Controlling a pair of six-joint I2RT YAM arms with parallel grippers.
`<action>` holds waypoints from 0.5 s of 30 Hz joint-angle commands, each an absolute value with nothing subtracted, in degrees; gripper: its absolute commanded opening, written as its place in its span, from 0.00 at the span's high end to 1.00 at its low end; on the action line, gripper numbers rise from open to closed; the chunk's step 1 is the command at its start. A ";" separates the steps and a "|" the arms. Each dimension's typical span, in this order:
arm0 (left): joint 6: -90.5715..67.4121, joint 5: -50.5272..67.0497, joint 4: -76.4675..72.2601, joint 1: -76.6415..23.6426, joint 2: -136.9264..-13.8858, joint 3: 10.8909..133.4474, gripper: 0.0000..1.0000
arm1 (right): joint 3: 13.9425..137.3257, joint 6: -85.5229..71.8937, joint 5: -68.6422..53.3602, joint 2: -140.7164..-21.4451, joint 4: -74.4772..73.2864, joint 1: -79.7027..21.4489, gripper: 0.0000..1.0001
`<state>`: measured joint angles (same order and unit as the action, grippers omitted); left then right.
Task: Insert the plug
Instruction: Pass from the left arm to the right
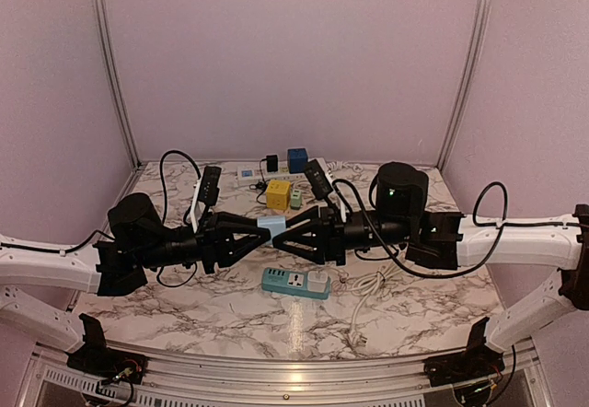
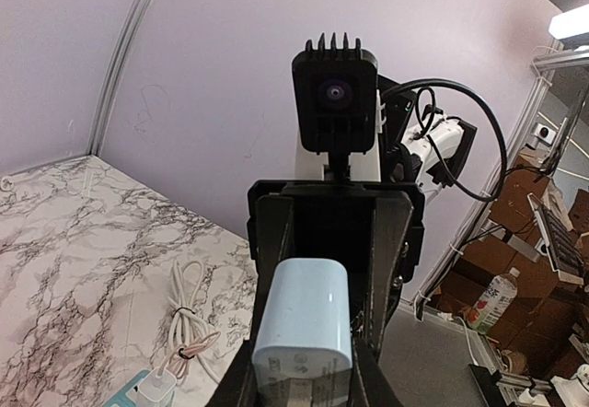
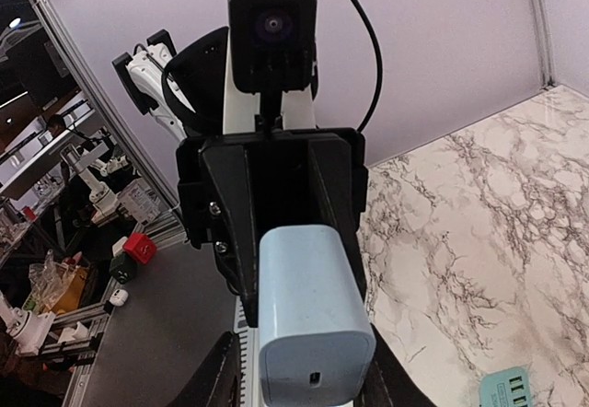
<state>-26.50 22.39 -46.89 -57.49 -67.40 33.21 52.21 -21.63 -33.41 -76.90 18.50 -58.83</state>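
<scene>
Plug (image 1: 274,229), pale blue, hangs in the air between two sets of fingers that meet tip to tip. Left fingers (image 1: 241,226) are clamped on one end. Right fingers (image 1: 304,229) flank the other end; whether they grip it I cannot tell. Teal socket strip (image 1: 294,283) lies on the bench (image 1: 184,313) below the fingertips.

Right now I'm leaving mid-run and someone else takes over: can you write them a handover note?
Left gripper: shut on the light blue rectangular plastic plug, held in mid-air.
Right gripper: flanks the plug's other end; clamped or not, cannot tell.
Teal plastic power strip: on the white marble table below, a white adapter in it.
Done: plug lifted. Left: insert it into the strip.
</scene>
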 commanded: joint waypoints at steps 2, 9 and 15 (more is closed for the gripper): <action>-25.64 22.06 -48.95 -57.66 -66.36 33.53 1.00 | 53.04 -22.93 -34.48 -74.49 22.79 -58.13 0.63; -25.74 22.06 -48.95 -57.66 -66.36 33.25 1.00 | 53.03 -23.98 -35.66 -75.08 24.33 -57.93 0.67; -25.89 22.11 -49.14 -57.66 -66.64 33.18 1.00 | 54.40 -24.52 -38.17 -77.15 23.99 -57.98 1.00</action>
